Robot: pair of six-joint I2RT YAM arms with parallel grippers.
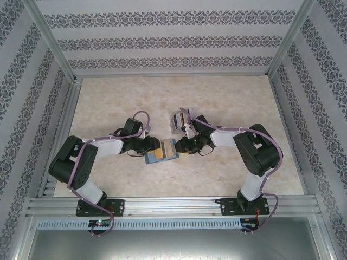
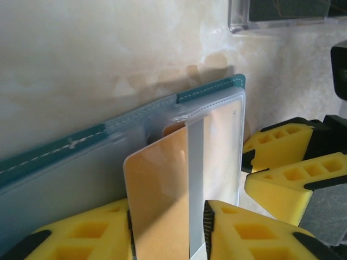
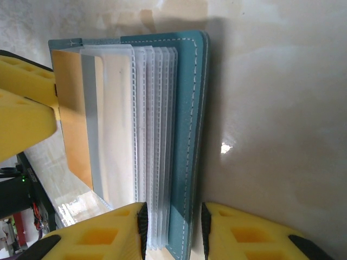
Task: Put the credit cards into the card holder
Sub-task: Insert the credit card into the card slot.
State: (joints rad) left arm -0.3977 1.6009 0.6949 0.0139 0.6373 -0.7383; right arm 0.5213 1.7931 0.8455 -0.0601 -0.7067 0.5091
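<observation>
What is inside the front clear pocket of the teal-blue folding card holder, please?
An orange-brown plastic card with a grey stripe, partly in, one end sticking out. Whether the card holder's rear sleeves hold cards is hidden.

No lettering, brand mark or number is reading legibly anywhere. The orange credit card [image 2: 157,206] is showing a plain face crossed by a bare grey stripe. The teal card holder [image 3: 184,81] is showing only pale stitching along its edge. The patterned walls [image 1: 162,43] are carrying rows of ornament, not writing.
</observation>
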